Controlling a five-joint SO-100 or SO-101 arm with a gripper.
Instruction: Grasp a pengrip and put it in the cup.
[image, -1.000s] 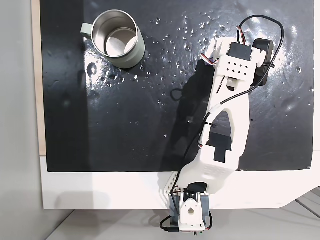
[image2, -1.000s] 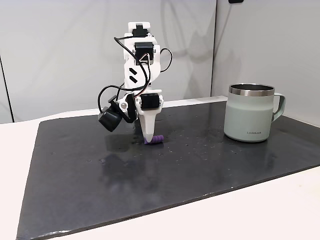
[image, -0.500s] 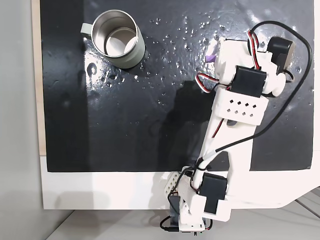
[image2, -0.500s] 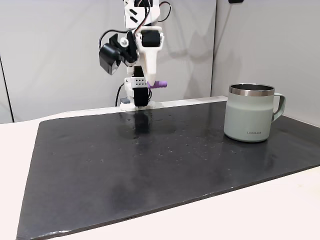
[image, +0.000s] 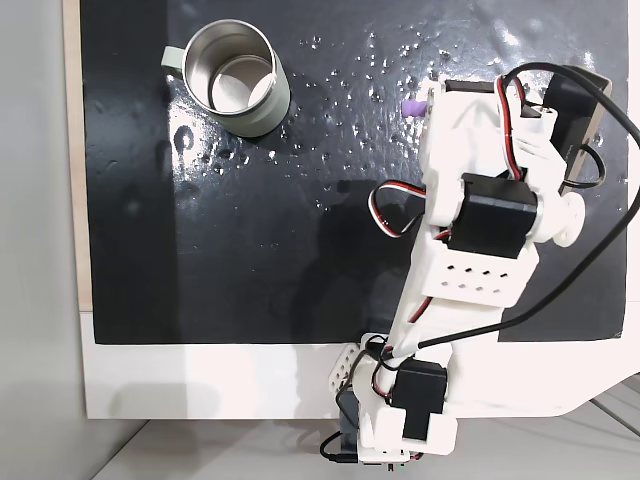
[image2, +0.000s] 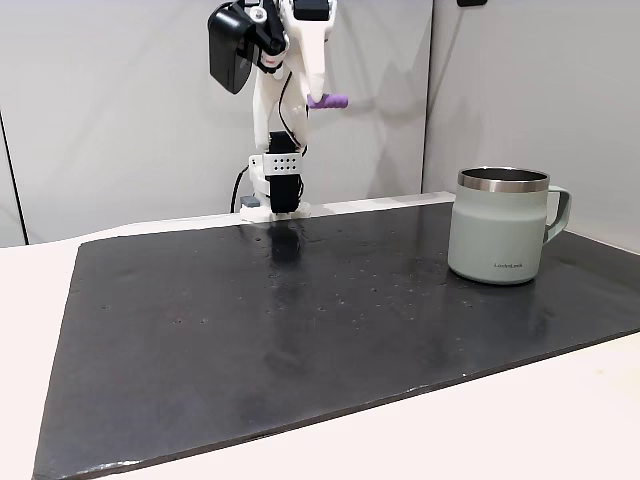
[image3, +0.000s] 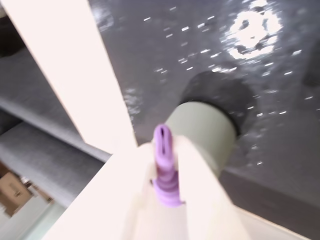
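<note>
— Jaws?
— Clamped on the pengrip (image3: 164, 165), purple tube pinched between the white fingers (image3: 200, 185) of the gripper (image2: 318, 97), one end poking out sideways in a fixed view (image2: 328, 101).
— Height?
— Raised high above the black mat (image2: 300, 320), well clear of it. From above, purple tip peeking past the arm's left edge (image: 411, 106).
— And the cup (image2: 503, 225)?
— Upright on the mat, handle to the right, well apart from the gripper. In the top view (image: 236, 78), near the upper left. Blurred in the wrist view (image3: 205, 132), just behind the pengrip.
</note>
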